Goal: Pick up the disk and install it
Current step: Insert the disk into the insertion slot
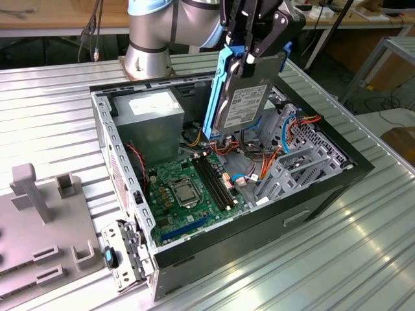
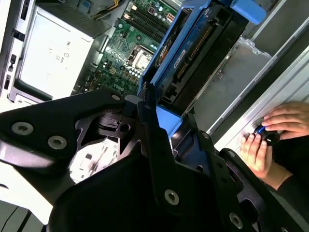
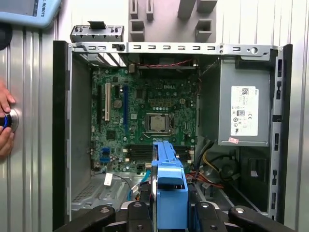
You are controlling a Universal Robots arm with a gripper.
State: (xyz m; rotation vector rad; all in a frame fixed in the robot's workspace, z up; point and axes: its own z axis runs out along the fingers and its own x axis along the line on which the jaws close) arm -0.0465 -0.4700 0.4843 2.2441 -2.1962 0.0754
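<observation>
Blue side rails (image 1: 216, 91): they frame the disk (image 1: 245, 97), a dark metal slab whose white label faces the exterior view.
Disk position: held on edge, slightly tilted, in the air above the open computer case (image 1: 324, 188); its lower end hangs just over the tangle of cables between the motherboard (image 1: 188, 188) and the drive cage (image 1: 292, 162).
Gripper (image 1: 249, 55): its black fingers are closed onto the upper end of the disk and carry it clear of the case.
First wrist view: the disk (image 3: 169, 179) shows edge-on as 1 blue strip rising from the gripper (image 3: 170, 212), with the motherboard (image 3: 149, 116) beyond it.
Second wrist view: the disk (image 2: 193, 53) juts out from the gripper (image 2: 169, 116), over the inside of the case.
Power-supply box (image 1: 152, 120): grey, with a white label, seated in the case corner nearest the arm's base (image 1: 149, 39).
Table (image 1: 52, 103): ribbed metal, bearing the case and, at the exterior view's left, a grey fixture (image 1: 39, 214).
Person: 2 hands (image 2: 277, 130) rest around a small round object on the table just outside the case wall.
</observation>
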